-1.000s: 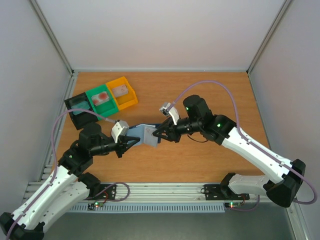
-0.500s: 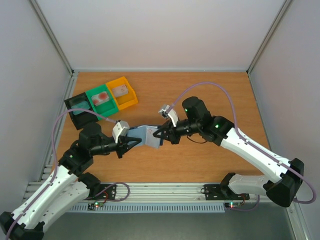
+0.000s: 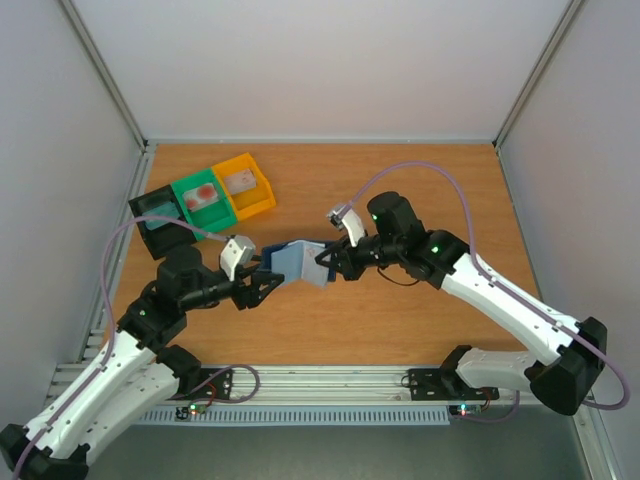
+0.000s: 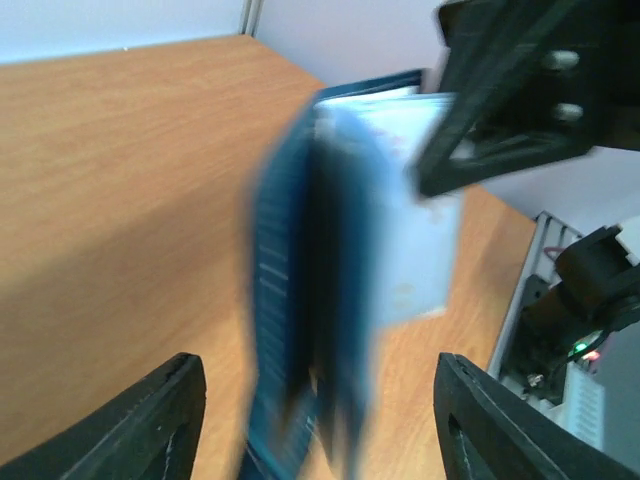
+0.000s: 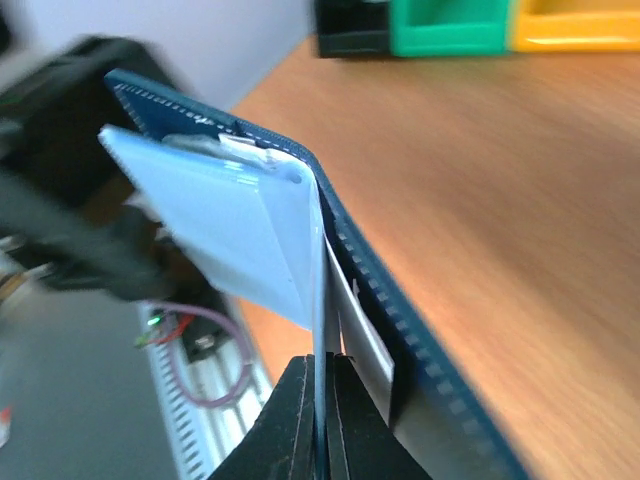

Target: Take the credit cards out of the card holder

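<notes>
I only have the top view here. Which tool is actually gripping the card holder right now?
Observer: The right wrist view shows the right tool shut on the thin edge of the card holder, on its pale blue inner flap.
Operator: And the left one?
Observer: In the left wrist view the left tool is open, its fingers apart on either side of the holder, not touching it.
Operator: Any card showing?
Observer: A pale strip peeks out at the flap's top; whether it is a card, I cannot tell.

The left gripper [image 3: 268, 284], earlier clamped on the card holder [image 3: 293, 260], now stands with jaws parted, while the right gripper [image 3: 324, 262] is now closed on its pale inner flap.
</notes>
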